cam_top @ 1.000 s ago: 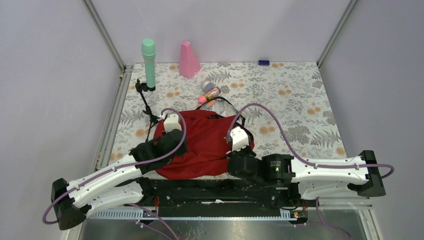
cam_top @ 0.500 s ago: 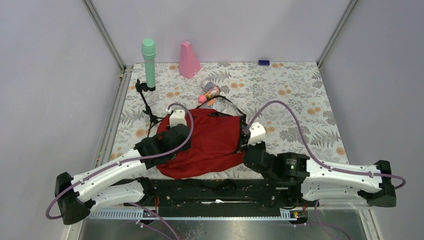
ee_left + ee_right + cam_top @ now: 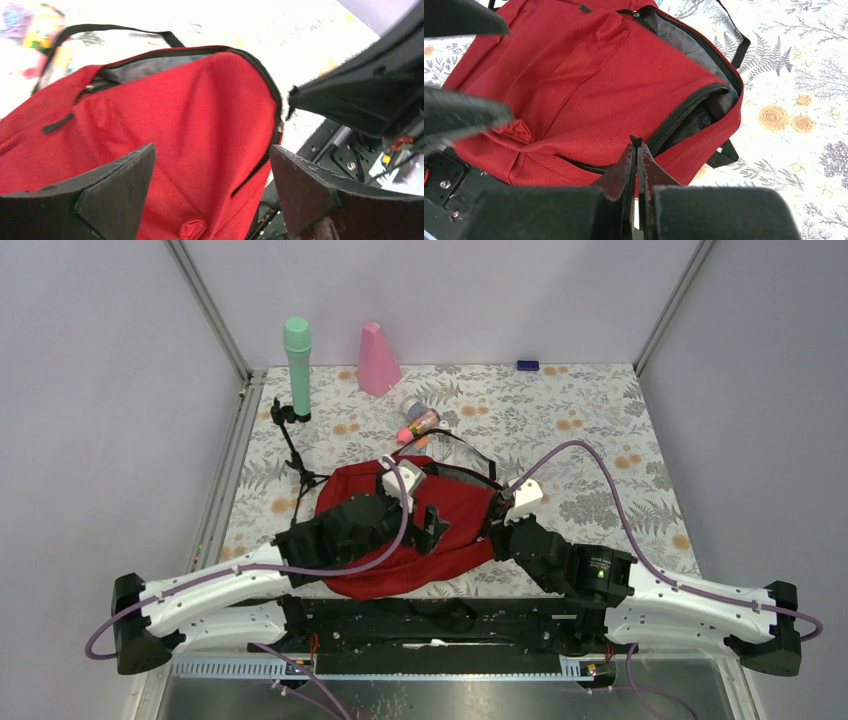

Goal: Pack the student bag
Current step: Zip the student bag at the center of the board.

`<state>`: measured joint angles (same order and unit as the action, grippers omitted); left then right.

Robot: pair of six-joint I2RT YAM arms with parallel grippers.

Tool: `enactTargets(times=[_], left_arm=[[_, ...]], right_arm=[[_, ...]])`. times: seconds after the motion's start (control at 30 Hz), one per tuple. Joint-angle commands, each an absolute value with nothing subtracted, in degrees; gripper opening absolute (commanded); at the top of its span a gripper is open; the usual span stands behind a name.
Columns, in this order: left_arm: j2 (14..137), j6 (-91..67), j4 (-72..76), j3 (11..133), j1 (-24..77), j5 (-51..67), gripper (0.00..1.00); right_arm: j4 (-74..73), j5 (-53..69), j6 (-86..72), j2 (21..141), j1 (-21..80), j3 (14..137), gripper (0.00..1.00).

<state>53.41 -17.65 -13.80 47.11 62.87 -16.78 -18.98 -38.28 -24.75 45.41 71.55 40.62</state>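
Desk: flower-patterned surface, carrying everything noted below.

Student bag – stands up bulky at the near middle of the desk, its near edge against the black rail in front of the arm bases. Long axis runs roughly left to right. The zip mouth gapes along the far and right sides, and grey lining shows there in the right wrist view. A black strap loops out toward the far side. What lies inside cannot be made out. The left arm covers the bag's left and centre from above.

Left gripper: over the middle of the red panel, jaws wide apart, nothing between them.

Right gripper: at the bag's right edge, jaws pressed together on a small black tab of the zip line.

Green cylinder: upright, far left corner.
Pink cone: upright, just right of it.
Thin black stand: left of the bag.
Small pink-and-dark item – beyond the bag, kind unclear; washed out in the left wrist view.
Small blue item: far edge.
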Motion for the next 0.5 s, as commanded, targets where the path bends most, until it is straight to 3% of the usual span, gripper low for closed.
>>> enactTargets(times=[0.0,0.33,0.47], left_arm=[[56.77,-14.0,-2.02,43.93,65.12,-9.83,0.9],[67.35,-13.9,2.58,43.41,71.25,-16.72,0.97],[70.65,-13.26,2.74,44.73,72.1,-19.18,0.87]], right_arm=[[-11.64,-41.68,-23.46,43.94,70.75,40.61,0.0],[-5.33,-43.81,-22.09,44.19,70.8,39.42,0.0],[-5.29,-43.51,-22.94,44.77,70.76,39.43,0.0]])
